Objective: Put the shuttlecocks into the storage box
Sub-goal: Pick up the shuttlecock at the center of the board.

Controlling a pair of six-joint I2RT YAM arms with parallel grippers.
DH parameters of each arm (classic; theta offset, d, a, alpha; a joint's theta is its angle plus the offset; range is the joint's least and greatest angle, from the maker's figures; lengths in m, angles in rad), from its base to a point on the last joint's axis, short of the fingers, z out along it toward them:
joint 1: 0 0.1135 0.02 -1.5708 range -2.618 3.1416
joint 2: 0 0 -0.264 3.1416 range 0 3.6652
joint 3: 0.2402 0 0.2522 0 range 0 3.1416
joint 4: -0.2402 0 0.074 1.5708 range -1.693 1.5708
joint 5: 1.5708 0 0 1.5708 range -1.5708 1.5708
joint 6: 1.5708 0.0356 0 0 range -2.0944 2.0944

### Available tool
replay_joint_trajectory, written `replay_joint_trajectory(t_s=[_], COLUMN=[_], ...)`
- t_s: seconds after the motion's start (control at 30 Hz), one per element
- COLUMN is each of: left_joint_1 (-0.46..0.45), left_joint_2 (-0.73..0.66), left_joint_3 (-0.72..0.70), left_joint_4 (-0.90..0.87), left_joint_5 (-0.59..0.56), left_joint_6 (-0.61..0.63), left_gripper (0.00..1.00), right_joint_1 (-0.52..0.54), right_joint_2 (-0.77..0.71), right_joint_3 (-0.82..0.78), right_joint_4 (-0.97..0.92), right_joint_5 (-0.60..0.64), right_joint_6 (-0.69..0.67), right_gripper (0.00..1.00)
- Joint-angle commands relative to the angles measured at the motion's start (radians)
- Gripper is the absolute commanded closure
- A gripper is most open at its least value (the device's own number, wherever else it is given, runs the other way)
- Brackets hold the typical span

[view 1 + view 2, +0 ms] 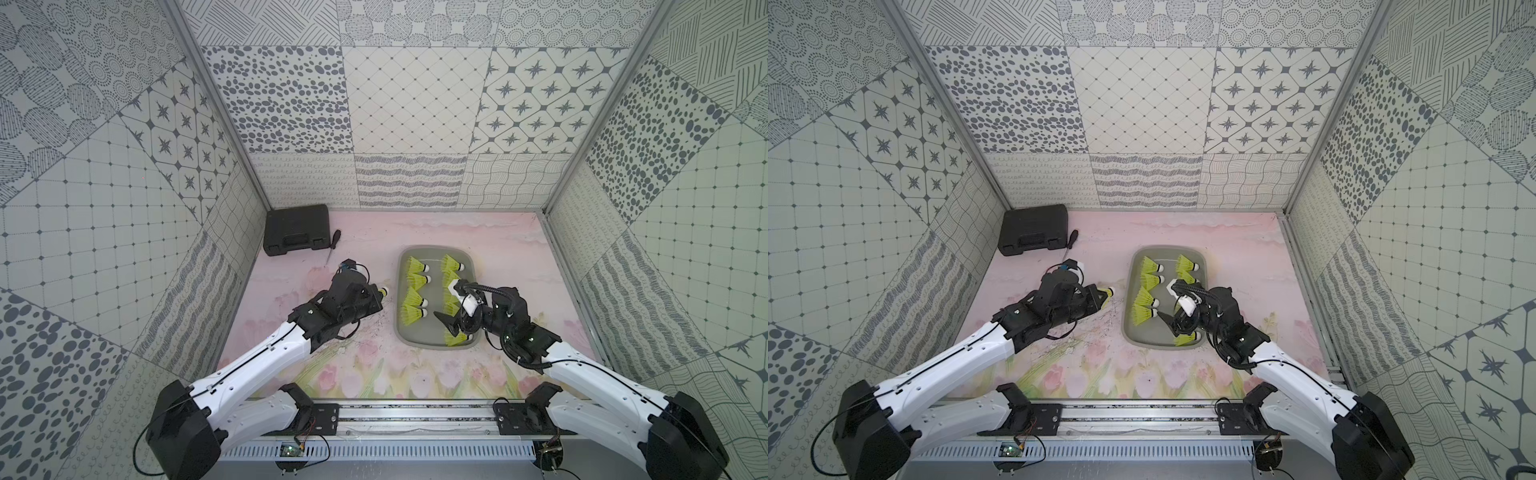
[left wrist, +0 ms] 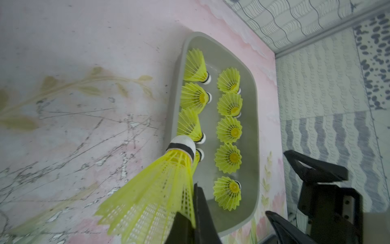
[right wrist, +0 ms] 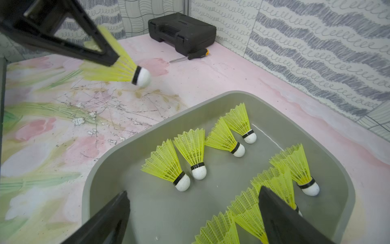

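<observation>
Several neon-yellow shuttlecocks (image 1: pixel 413 266) (image 2: pixel 229 132) (image 3: pixel 190 152) lie in two rows inside the grey storage box (image 1: pixel 436 249) (image 1: pixel 1163 248) (image 2: pixel 256 105) (image 3: pixel 147 128). My left gripper (image 1: pixel 379 294) (image 2: pixel 195 190) is shut on the skirt of one more shuttlecock (image 1: pixel 1108 292) (image 2: pixel 160 186) (image 3: pixel 126 69). It holds that one above the mat just left of the box, white tip toward the box. My right gripper (image 1: pixel 444 324) (image 3: pixel 194 193) stands open low over the near end of the box, nothing between its fingers. One finger (image 3: pixel 280 215) covers part of a shuttlecock.
A black hard case (image 1: pixel 297 228) (image 3: pixel 181 31) sits in the far left corner with a screwdriver (image 1: pixel 332 245) (image 3: pixel 190 57) beside it. Patterned walls close in the pink flowered mat (image 1: pixel 353 361) on three sides.
</observation>
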Motion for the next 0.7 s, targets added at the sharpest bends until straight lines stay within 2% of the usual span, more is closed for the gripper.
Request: replay_joint_trajectory(t_s=[0.0, 0.17, 0.27, 0.53, 0.67], left_joint_1=[0.007, 0.008, 0.007, 0.008, 0.008], left_joint_2=[0.133, 0.267, 0.319, 0.364, 0.378], left_joint_3=[0.154, 0.304, 0.362, 0.416, 0.443], left_joint_4=[0.027, -0.074, -0.140, -0.257, -0.320], left_joint_5=[0.464, 0.657, 0.715, 0.774, 0.765], left_joint_6=[0.383, 0.471, 0.511, 0.585, 0.621], left_gripper=[1.00, 1.00, 1.00, 1.00, 1.00], right_joint_1=[0.019, 0.042, 0.051, 0.053, 0.054], right_joint_2=[0.027, 0.072, 0.091, 0.092, 0.091], right_joint_3=[0.023, 0.066, 0.086, 0.086, 0.113], right_joint_4=[0.066, 0.038, 0.012, 0.010, 0.006], right_joint_5=[-0.075, -0.092, -0.069, -0.010, 0.002], right_joint_6=[-0.091, -0.154, -0.173, -0.183, -0.185], right_gripper=[0.02, 0.06, 0.09, 0.17, 0.21])
